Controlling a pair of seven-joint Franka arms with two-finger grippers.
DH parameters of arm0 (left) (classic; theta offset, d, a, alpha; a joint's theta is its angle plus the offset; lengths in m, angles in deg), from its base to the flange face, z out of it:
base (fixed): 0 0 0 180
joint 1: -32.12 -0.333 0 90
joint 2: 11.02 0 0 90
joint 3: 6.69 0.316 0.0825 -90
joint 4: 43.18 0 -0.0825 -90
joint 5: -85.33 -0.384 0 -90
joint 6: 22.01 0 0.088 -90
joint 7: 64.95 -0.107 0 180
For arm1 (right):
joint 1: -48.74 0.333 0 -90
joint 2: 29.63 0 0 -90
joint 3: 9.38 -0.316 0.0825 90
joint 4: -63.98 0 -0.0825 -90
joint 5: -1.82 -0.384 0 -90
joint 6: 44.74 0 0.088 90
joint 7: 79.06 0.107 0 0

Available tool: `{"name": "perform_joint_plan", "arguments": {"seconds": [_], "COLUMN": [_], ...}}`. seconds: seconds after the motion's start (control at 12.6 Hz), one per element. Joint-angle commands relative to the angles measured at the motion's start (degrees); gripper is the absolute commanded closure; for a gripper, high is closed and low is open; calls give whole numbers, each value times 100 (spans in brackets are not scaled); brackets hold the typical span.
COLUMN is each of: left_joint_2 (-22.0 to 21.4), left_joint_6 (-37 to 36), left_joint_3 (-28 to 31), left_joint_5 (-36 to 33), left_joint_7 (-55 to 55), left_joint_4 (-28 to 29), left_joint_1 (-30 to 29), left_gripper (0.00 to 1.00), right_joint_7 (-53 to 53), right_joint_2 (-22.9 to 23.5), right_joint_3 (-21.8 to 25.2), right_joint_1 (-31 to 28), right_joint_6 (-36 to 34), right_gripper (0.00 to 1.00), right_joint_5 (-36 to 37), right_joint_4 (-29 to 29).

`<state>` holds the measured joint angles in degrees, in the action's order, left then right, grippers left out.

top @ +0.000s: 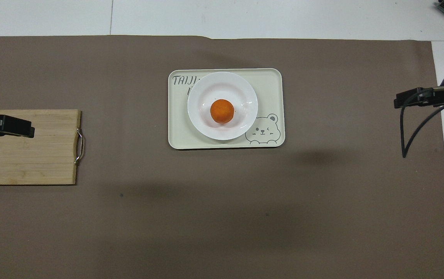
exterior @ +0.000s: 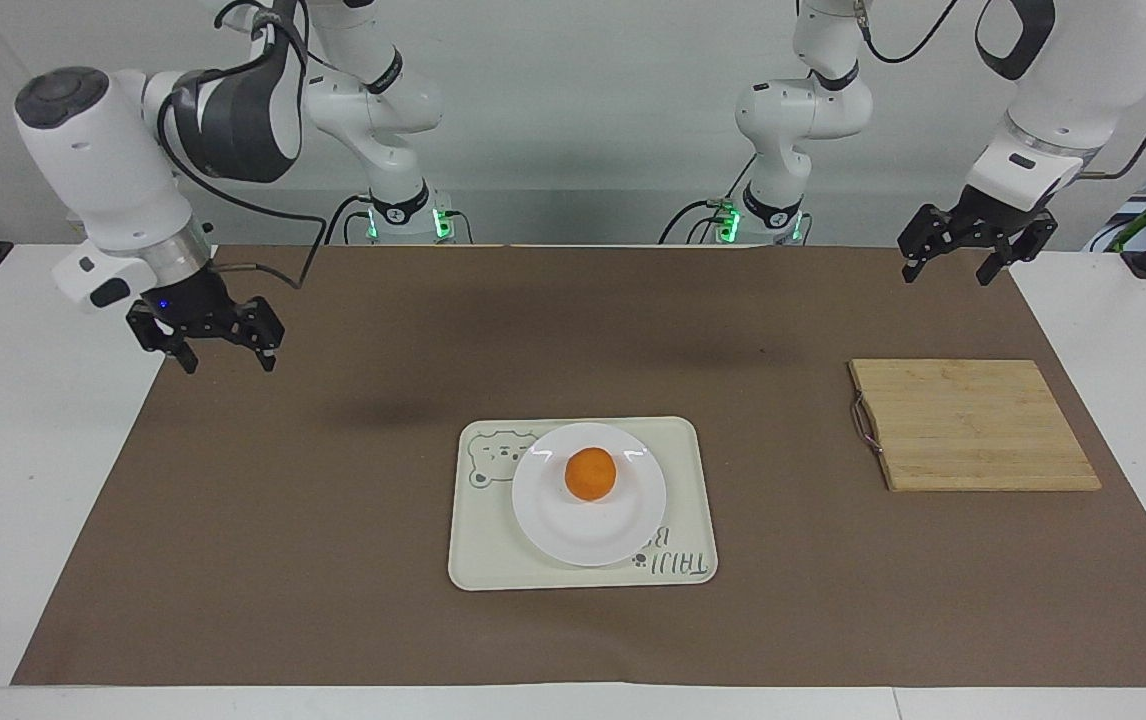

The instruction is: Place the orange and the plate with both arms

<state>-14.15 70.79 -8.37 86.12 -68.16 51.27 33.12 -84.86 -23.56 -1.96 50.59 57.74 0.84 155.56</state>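
The orange (exterior: 590, 474) sits in the middle of the white plate (exterior: 553, 530), which rests on the cream bear tray (exterior: 478, 550) at the table's middle. In the overhead view the orange (top: 222, 111) is centred on the plate (top: 202, 91). My right gripper (exterior: 226, 358) is open and empty, raised over the brown mat's edge at the right arm's end; it also shows in the overhead view (top: 398, 102). My left gripper (exterior: 947, 274) is open and empty, and waits raised at the left arm's end; in the overhead view (top: 28, 131) it covers part of the cutting board.
A bamboo cutting board (exterior: 973, 425) with a metal handle lies toward the left arm's end, also in the overhead view (top: 24, 162). The tray (top: 272, 85) lies on a brown mat (exterior: 333, 560) that covers most of the white table.
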Motion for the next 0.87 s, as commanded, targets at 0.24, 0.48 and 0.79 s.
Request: {"name": "perform_joint_plan", "arguments": {"seconds": [0.24, 0.48, 0.79], "left_joint_2": [-30, -30, -30], "left_joint_6": [-60, -60, -60], "left_joint_3": [-43, -43, -43], "left_joint_5": [71, 79, 71], "left_joint_7": [40, 40, 40], "left_joint_4": [-41, -41, -41], "left_joint_1": [-74, -74, -74], "left_gripper": [0, 0, 0], "right_joint_7": [747, 721, 764], "right_joint_2": [-694, -633, -580], "right_joint_3": [-83, -83, -75], "right_joint_1": [-71, -97, -115], "right_joint_6": [-923, -958, -1791], "right_gripper": [0, 0, 0], "right_joint_5": [72, -7, -235], "right_joint_4": [246, 106, -447]}}
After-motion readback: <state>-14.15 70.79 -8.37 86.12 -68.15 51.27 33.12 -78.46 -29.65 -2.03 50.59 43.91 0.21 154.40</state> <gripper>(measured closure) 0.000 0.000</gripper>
